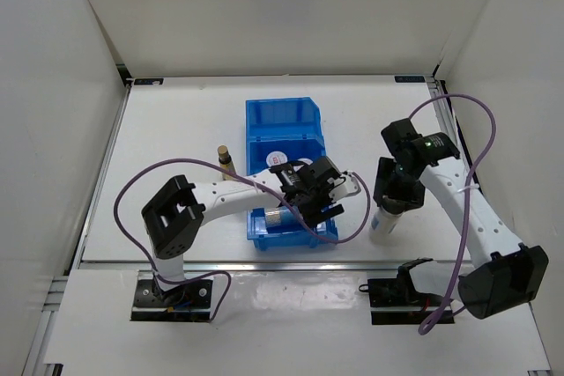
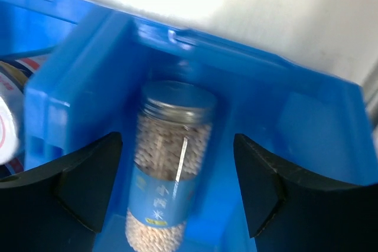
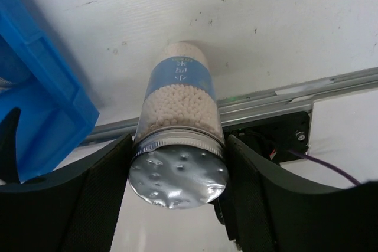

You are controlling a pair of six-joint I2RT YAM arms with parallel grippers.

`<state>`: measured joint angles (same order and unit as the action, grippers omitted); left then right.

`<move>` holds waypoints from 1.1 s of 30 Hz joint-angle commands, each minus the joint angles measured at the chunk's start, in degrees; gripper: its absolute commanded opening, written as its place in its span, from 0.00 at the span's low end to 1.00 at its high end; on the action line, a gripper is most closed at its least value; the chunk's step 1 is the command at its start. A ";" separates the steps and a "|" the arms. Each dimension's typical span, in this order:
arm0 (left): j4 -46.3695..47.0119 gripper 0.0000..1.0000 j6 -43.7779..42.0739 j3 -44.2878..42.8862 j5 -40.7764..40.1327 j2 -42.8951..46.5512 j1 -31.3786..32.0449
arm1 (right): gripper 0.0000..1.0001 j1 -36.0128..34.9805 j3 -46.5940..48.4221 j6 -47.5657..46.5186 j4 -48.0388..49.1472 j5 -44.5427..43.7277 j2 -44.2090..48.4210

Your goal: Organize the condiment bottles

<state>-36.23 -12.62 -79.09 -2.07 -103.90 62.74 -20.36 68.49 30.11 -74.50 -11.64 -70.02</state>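
Note:
A silver-topped cylinder (image 2: 171,163) of pale grains with a blue label lies in the near compartment of the blue bin (image 1: 284,121). My left gripper (image 1: 315,193) hangs over it, open, with the fingers (image 2: 88,187) clear on both sides. My right gripper (image 1: 394,193) is shut on the lid end of the second silver-topped cylinder (image 3: 177,87), which stands upright on the table right of the bin (image 1: 385,222). A white-lidded jar with red marks (image 1: 280,161) sits in the middle compartment. A slim amber bottle (image 1: 226,161) stands left of the bin. The other bottles are hidden.
The bin's blue walls (image 2: 77,87) close in around my left gripper. The table's front metal rail (image 3: 277,101) and an arm base run just beyond the right cylinder. A purple cable (image 1: 352,217) loops near the bin's right side. White walls enclose the table.

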 commanded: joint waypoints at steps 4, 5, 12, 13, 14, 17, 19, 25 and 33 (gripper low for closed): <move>4.84 0.85 1.72 0.34 0.22 -1.74 -1.66 | 0.73 0.14 0.94 1.36 -3.20 0.83 3.39; 4.85 0.85 1.72 0.34 0.22 -1.75 -1.66 | 0.73 0.14 1.55 1.36 -3.72 0.83 4.01; 6.52 0.84 2.95 -0.80 0.92 -5.35 -1.66 | 0.75 0.14 2.09 1.88 -6.00 0.83 6.73; 6.52 0.84 3.48 -0.80 0.92 -5.35 -1.66 | 0.75 0.14 2.61 1.88 -6.01 0.83 6.74; 6.52 0.84 3.48 -0.80 0.92 -5.96 -1.66 | 0.75 0.14 2.61 1.88 -6.70 0.83 7.26; 6.52 0.80 4.10 -0.80 0.92 -5.97 -1.66 | 0.76 0.14 2.61 1.88 -7.24 0.83 8.40; 6.52 0.76 4.10 -0.80 0.92 -5.97 -1.66 | 0.79 0.14 2.61 1.88 -7.85 0.83 9.02; 6.52 0.59 4.02 -0.80 -0.21 -4.65 -1.66 | 0.79 0.14 2.61 2.41 -7.85 0.30 9.55; 4.07 0.15 2.78 -6.25 -3.03 -0.17 -1.66 | 0.79 0.14 2.09 2.41 -7.85 0.83 9.55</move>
<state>-32.21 -8.82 -81.06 -3.14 -110.13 61.54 -20.36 69.10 31.57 -76.60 -11.14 -61.21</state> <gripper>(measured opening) 0.722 0.791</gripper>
